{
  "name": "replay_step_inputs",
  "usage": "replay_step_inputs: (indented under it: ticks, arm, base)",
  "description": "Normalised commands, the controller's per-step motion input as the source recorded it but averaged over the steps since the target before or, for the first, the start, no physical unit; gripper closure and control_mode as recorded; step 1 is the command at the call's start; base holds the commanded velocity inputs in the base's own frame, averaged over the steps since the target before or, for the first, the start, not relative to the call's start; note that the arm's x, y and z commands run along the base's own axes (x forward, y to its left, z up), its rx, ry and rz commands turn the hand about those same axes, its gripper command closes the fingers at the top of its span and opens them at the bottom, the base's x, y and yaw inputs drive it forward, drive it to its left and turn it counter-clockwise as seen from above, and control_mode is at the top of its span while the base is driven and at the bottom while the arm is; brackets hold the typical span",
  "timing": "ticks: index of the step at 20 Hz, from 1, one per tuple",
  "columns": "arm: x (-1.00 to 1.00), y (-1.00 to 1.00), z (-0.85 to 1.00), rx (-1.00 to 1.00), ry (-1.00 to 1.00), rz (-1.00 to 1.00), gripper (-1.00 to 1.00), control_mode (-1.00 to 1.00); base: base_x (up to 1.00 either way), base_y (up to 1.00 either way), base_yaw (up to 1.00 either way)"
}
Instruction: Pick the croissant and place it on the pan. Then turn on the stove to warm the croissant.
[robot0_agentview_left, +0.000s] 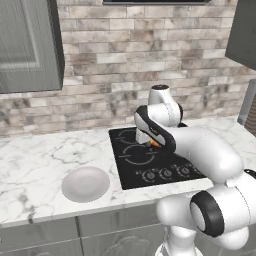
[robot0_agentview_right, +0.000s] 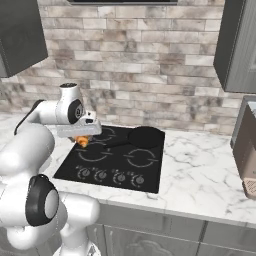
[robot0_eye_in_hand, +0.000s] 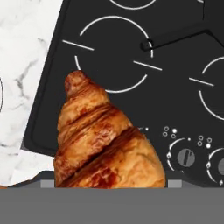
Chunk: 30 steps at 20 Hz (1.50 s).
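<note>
My gripper (robot0_agentview_right: 83, 137) hangs over the left side of the stove (robot0_agentview_right: 117, 162), shut on the croissant (robot0_agentview_right: 82, 141). In the hand view the golden-brown croissant (robot0_eye_in_hand: 103, 140) sits between the fingertips, with a front burner ring of the stove (robot0_eye_in_hand: 183, 100) below it. The black pan (robot0_agentview_right: 146, 136) sits on the back right burner, apart from the croissant. Its thin handle (robot0_eye_in_hand: 175, 38) points toward the stove's middle. From the left base view the croissant (robot0_agentview_left: 155, 144) peeks out orange under the hand, and my arm hides the pan. The knobs (robot0_agentview_right: 110, 176) run along the front edge.
A pale grey round plate (robot0_agentview_left: 85, 183) lies on the marble counter (robot0_agentview_left: 35, 165) left of the stove. A boxy brown appliance (robot0_agentview_right: 246, 150) stands at the counter's right end. A brick wall runs behind, with dark cabinets (robot0_agentview_right: 237, 42) above.
</note>
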Motion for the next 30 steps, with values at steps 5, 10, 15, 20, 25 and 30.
replay_step_inputs:
  ticks: [5, 10, 15, 20, 25, 30]
  arm:
    - [0.32, -0.57, 0.0, 0.0, 0.0, -0.35, 1.0, -1.0]
    - [0.32, -0.6, 0.0, 0.0, 0.0, -0.35, 1.0, -1.0]
    - [0.12, -0.43, 0.0, 0.0, 0.0, -0.29, 1.0, -1.0]
    - [0.11, -0.29, 0.0, 0.0, 0.0, -0.19, 1.0, -1.0]
    - [0.41, -0.27, 0.0, 0.0, 0.0, -0.13, 1.0, -1.0]
    - [0.66, -0.34, 0.0, 0.0, 0.0, -0.11, 1.0, -1.0]
  base:
    - [0.0, 0.0, 0.0]
    - [0.0, 0.0, 0.0]
    - [0.0, 0.0, 0.0]
    - [0.0, 0.0, 0.0]
    - [0.0, 0.0, 0.0]
    - [0.0, 0.0, 0.0]
